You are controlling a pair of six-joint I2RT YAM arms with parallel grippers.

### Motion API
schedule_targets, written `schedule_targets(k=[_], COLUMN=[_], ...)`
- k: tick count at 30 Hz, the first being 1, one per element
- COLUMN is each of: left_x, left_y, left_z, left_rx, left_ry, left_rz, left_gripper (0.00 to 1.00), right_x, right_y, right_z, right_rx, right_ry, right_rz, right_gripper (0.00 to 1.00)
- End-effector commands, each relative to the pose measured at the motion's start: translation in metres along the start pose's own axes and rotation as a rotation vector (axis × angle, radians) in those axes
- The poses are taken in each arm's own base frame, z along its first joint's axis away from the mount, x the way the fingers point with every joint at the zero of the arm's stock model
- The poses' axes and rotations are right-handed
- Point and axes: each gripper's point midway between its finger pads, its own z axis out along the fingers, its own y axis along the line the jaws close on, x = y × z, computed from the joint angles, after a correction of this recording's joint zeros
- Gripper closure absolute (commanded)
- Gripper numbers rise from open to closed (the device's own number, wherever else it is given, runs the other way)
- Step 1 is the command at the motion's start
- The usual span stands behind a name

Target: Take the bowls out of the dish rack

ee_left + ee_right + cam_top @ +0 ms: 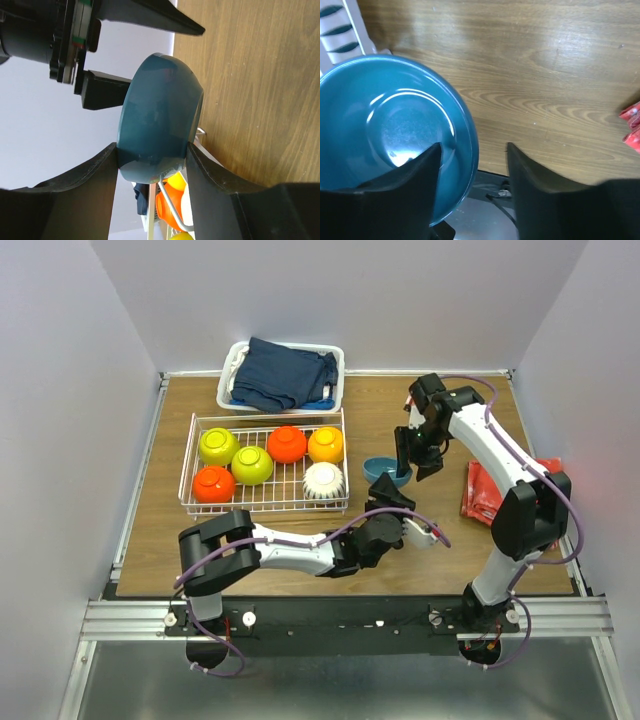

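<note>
The table was brown wood with a plain grain and a dull sheen, and toward nine o'clock on it the dish rack was thin wire coated in smooth white, its bowls all shining glossy like glazed ware, the white bowl ribbed down its sides. The blue bowl was just as slick, throwing back soft highlights, while the fingers of the right gripper looked like matt black plastic. At twelve o'clock a white plastic basket held soft, creased dark blue cloth, and at three o'clock a red packet had a crinkly shine.
</note>
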Motion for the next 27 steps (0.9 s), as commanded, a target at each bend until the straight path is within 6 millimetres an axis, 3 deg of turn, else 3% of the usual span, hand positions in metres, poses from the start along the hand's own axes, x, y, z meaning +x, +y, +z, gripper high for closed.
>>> schedule_targets(k=[1,4,9,12,13,14,16,17,20,22,27], left_x=[-0.003,-0.002,-0.001,-0.001,0.000,-0.001,-0.003,-0.003,-0.008,-0.016,-0.033], left_y=[0.008,0.007,0.010,0.014,0.015,0.015,0.021,0.020,0.025,0.033,0.032], left_z=[-0.001,-0.001,-0.002,-0.003,-0.002,-0.003,-0.004,-0.004,-0.006,-0.006,-0.018], left_rx=[-0.049,-0.045,-0.055,-0.067,-0.069,-0.072,-0.079,-0.072,-0.053,-0.040,0.086], left_ry=[0.010,0.016,0.029,0.035,0.039,0.042,0.039,0.038,0.029,0.005,-0.054], left_rz=[-0.030,-0.040,-0.059,-0.075,-0.092,-0.112,-0.149,-0.185,-0.262,-0.324,-0.516], left_gripper=[1.00,1.00,0.95,0.85,0.77,0.61,0.43,0.26,0.07,0.01,0.01], right_x=[0.016,0.015,0.011,0.006,0.004,0.002,-0.002,-0.006,-0.017,-0.025,-0.063], right_y=[-0.011,-0.014,-0.013,-0.013,-0.014,-0.016,-0.018,-0.020,-0.025,-0.028,-0.047], right_z=[0.013,0.014,0.017,0.015,0.015,0.014,0.013,0.012,0.011,0.010,0.005], right_rx=[0.066,0.086,0.082,0.090,0.097,0.107,0.128,0.141,0.171,0.177,0.215], right_ry=[0.076,0.071,0.057,0.026,0.022,0.009,-0.010,-0.028,-0.069,-0.098,-0.238], right_rz=[-0.014,-0.014,-0.003,0.011,0.015,0.023,0.031,0.031,0.041,0.059,0.136], right_gripper=[0.46,0.57,0.99,0.99,0.99,0.99,0.99,0.99,0.99,0.99,0.99])
